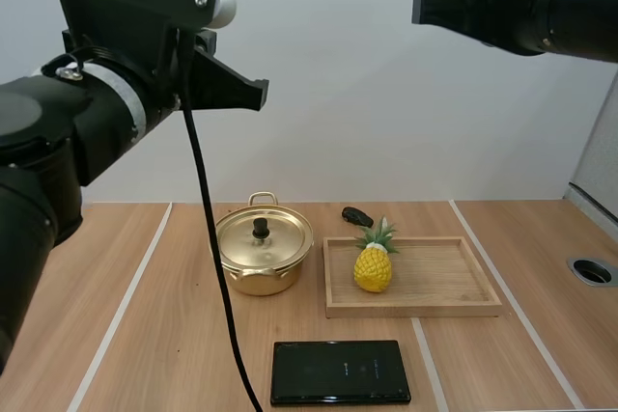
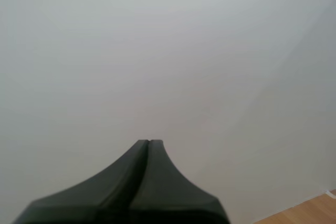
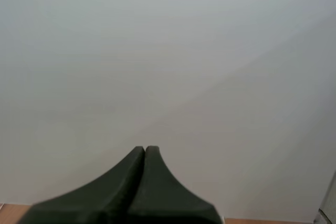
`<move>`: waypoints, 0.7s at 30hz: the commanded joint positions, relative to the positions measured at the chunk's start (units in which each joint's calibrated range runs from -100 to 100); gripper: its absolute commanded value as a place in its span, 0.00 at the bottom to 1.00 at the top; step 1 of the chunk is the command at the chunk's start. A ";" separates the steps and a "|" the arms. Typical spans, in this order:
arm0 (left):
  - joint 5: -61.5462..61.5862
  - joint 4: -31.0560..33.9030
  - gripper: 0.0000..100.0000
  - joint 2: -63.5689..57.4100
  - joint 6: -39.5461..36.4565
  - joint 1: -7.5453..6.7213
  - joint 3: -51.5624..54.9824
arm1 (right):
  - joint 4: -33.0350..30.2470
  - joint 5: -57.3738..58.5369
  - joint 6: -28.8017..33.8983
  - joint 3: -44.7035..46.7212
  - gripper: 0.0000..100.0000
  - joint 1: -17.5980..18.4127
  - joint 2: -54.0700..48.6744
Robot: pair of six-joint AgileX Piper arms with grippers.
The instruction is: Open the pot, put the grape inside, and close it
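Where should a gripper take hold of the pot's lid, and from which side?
Likely best: pinch the small black knob at the centre of the lid, coming straight down from above. The knob stands upright, and the gold lid around it is a smooth, shallow dome with nothing else to grip.

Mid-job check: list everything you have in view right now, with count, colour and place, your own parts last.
pot: 1, gold, on the table left of the tray
lid: 1, gold with black knob, seated on the pot
tray: 1, wooden, right of the pot
pineapple: 1, yellow with green leaves, on the tray's left part
small object: 1, dark, just behind the tray; cannot identify it
flat device: 1, black, at the table's front
table: 1, light wood
left end effector: 1, black, high above the table, shut on nothing
right end effector: 1, black, high above the table, shut on nothing
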 commanded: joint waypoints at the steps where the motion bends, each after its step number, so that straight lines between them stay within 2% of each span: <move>1: 0.04 -1.26 0.00 -3.04 0.66 0.10 1.58 | 0.33 -2.05 0.17 3.21 0.00 -0.21 -2.58; 7: 0.04 -0.40 0.00 -11.29 0.66 0.10 5.09 | 0.47 -7.64 0.17 10.07 0.00 -0.21 -8.09; 12: -2.92 0.49 0.00 -17.77 -1.31 0.10 8.55 | 0.72 -7.66 0.17 14.13 0.00 -0.21 -11.25; 16: -6.39 1.17 0.00 -22.03 -3.91 0.10 10.79 | 0.83 -7.66 0.17 15.09 0.00 -0.21 -12.15; 21: -8.46 2.25 0.00 -21.80 -5.12 0.01 11.25 | 2.53 -7.66 0.17 15.09 0.00 -0.21 -12.32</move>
